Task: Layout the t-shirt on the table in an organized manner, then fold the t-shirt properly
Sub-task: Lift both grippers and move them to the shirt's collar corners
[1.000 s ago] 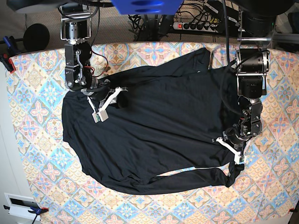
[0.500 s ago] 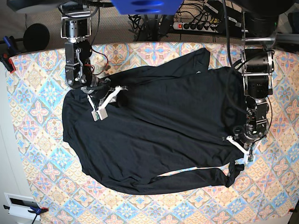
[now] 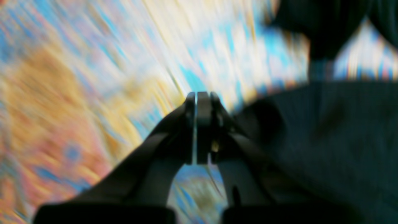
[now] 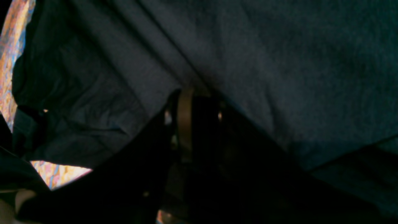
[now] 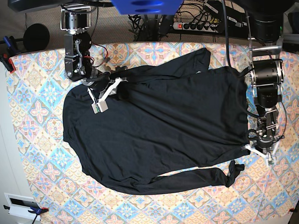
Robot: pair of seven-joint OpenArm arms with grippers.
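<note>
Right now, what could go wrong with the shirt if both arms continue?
1. The right tool pinches a fold of the t-shirt; pulling further may bunch the upper sleeve.
2. The left tool is shut on the t-shirt's edge, pulling it outward.
3. The lower sleeve's cuff is crumpled and needs straightening.

1. The pastel diamond-tiled table cloth (image 3: pixel 93 77) is motion-blurred in the left wrist view.
2. Dark shadow hides the right gripper (image 4: pixel 192 124) fingertips at the frame's centre; grip contents indeterminable.
</note>
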